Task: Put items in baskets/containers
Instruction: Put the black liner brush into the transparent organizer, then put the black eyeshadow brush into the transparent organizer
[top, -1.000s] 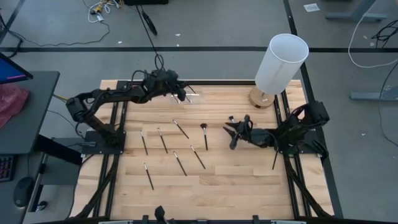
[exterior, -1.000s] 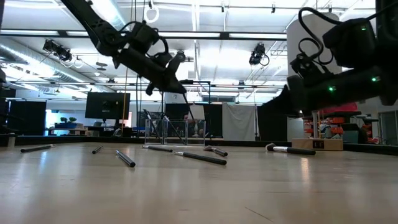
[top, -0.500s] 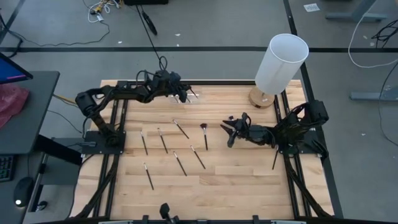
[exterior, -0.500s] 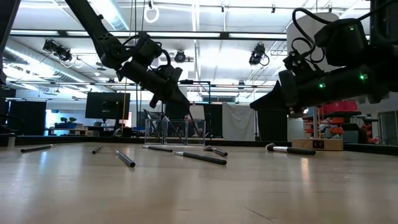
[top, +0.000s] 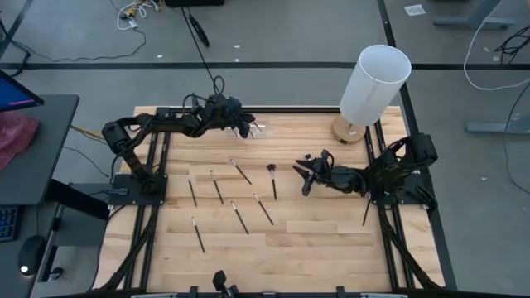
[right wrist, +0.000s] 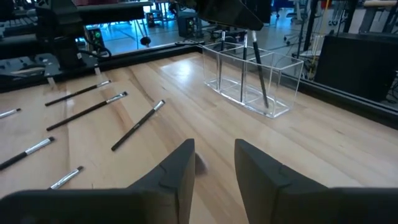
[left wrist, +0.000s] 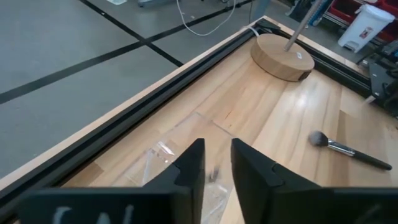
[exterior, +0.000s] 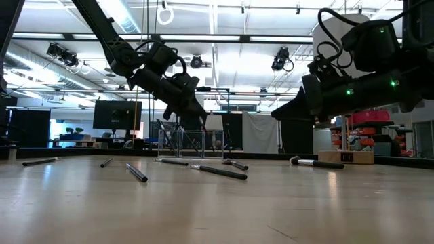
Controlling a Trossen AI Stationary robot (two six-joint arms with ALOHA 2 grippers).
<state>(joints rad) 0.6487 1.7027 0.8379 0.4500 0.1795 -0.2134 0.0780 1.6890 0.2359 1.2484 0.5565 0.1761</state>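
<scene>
The clear organiser box [right wrist: 281, 84] stands near the table's far edge, also in the high view [top: 258, 127]. Three dark brushes stand in it; one [right wrist: 243, 68] is upright. My left gripper [top: 245, 126] hangs right over the box, opening. Several brushes lie flat mid-table, such as one [top: 217, 187] and one with a reddish tuft [top: 272, 179]. A fluffy-headed brush [left wrist: 345, 148] lies close to my right gripper [top: 302, 176], which hovers open above the boards and holds nothing. My left gripper has let go of a slim dark brush, coming from above and slanting down. The brush leans with its lower end [right wrist: 266, 107] inside the clear organiser. In the left wrist view only a dark speck [left wrist: 213, 176] shows between the fingers.
A tall white cylinder [top: 375, 81] on a round wooden base [top: 346, 129] stands at the far right corner. One more brush [top: 365, 213] lies by the right rail. Bare boards stretch along the near half of the table [top: 315, 257].
My left gripper has come down onto the organiser, tipping steeper, and the arm's elbow has moved slightly toward the table's middle. My right gripper has shifted a little toward the table's left, away from its base. The brushes on the table have stayed put.
</scene>
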